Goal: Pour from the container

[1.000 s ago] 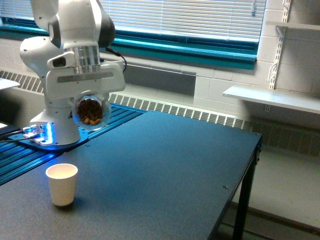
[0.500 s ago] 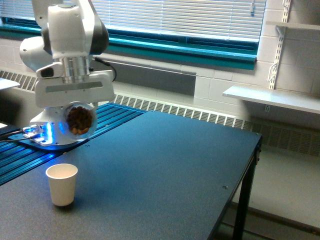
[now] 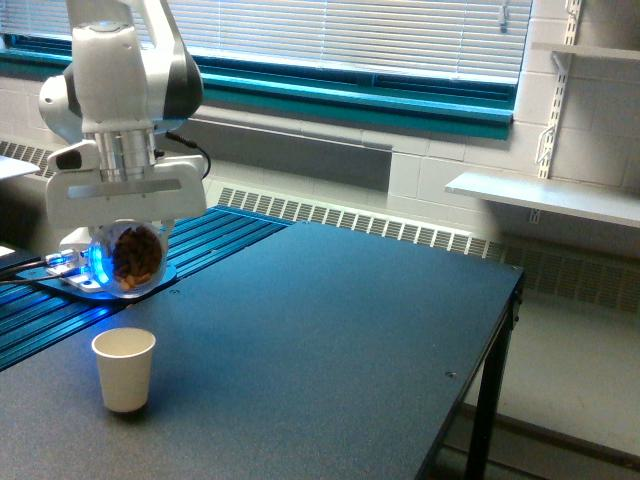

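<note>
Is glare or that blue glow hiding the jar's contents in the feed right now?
Exterior view: no. The brown contents still read through the clear container under the end effector; the blue glow tints only its side toward the view's left. The window blinds are bright, nearly washed out. The paper cup is evenly lit and sharp.

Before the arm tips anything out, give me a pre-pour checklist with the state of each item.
1. Container held in the pincer: ok, it hangs under the hand, off the table.
2. Container loaded: ok, brown pieces show through the clear wall.
3. Paper cup upright, mouth open: ok.
4. Container lined up over the paper cup: cannot tell; it looks above it in the exterior view, but one view hides depth.
5. Paper cup empty: cannot tell, its inside is hidden.
6. Table around the cup free of obstacles: ok.
</note>
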You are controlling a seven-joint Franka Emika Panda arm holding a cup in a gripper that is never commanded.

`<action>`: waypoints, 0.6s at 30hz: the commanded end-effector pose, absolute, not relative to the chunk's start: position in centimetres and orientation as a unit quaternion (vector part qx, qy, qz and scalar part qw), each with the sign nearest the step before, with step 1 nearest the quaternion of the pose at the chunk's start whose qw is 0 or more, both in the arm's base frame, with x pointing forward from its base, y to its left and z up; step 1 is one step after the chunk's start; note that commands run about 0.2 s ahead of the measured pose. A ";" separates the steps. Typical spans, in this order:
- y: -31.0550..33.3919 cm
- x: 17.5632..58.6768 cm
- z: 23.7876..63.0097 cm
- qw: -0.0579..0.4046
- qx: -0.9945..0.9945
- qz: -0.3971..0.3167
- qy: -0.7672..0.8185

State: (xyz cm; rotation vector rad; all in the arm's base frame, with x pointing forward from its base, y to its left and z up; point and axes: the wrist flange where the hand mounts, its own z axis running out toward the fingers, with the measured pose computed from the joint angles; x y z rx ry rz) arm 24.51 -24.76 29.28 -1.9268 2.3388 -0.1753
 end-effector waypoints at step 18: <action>-24.8 24.2 26.2 0.054 -0.625 -0.025 0.779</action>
